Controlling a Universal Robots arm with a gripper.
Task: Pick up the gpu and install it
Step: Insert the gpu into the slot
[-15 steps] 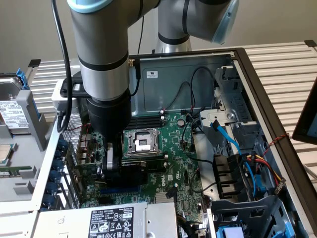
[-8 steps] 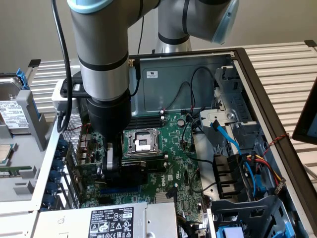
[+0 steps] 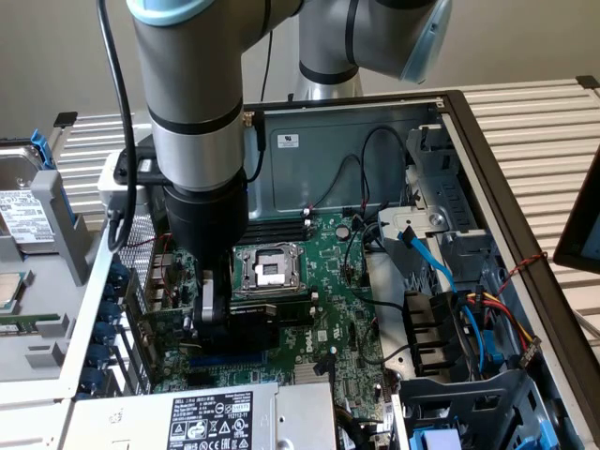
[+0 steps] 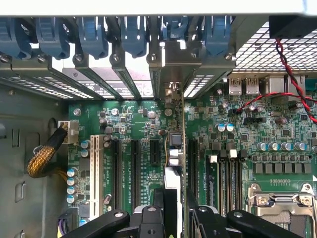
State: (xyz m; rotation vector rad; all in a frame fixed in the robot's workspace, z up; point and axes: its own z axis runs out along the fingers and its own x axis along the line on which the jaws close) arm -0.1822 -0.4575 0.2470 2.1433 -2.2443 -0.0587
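Observation:
The gpu [image 4: 174,144] appears edge-on in the wrist view, a thin card standing upright over the black expansion slots [image 4: 134,171] of the green motherboard [image 4: 277,124]. Its silver end bracket [image 4: 171,62] reaches up to the case's rear slot openings. My gripper [image 4: 174,210] is shut on the card's near end, one black finger on each side. From the exterior view, the gripper [image 3: 214,323] is low inside the open computer case [image 3: 487,159], just beside the CPU socket [image 3: 267,270], and it hides most of the card.
Blue slot latches [image 4: 94,34] line the rear wall. A red and black wire [image 4: 292,84] crosses the board near the rear ports. A power supply [image 3: 211,417] lies at the front, a drive cage with coloured cables [image 3: 450,328] at the exterior view's right, and a hard drive [image 3: 23,202] outside the case.

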